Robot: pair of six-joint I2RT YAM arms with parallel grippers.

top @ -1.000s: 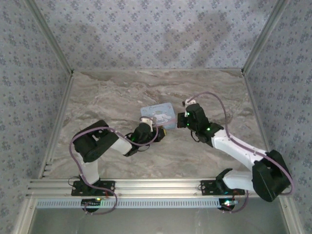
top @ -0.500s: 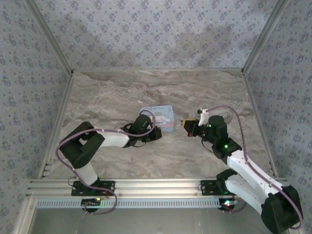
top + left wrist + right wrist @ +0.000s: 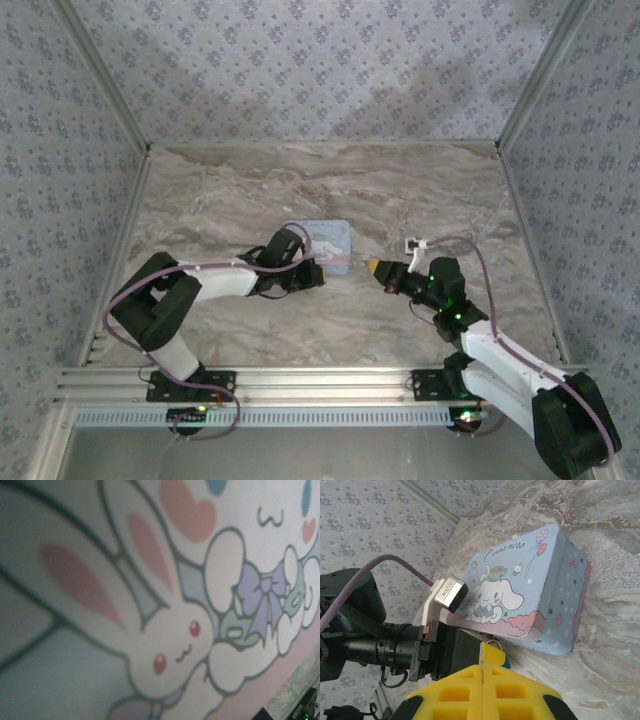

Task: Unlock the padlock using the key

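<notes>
Right wrist view puts the padlock (image 3: 493, 642), we think, at the box's (image 3: 530, 585) near edge beside the closed left gripper (image 3: 308, 272); our right gripper (image 3: 483, 656), pressed together, should meet it squarely and slowly.

Right fingers (image 3: 374, 266) now well apart from the tin box (image 3: 330, 238); left gripper slightly higher.

The left arm (image 3: 215, 282) lies low and reaches to the right, the left gripper (image 3: 316, 273) apparently closed, while the right gripper (image 3: 376, 267) points left, its yellow pads (image 3: 520, 686) pressed together.
</notes>
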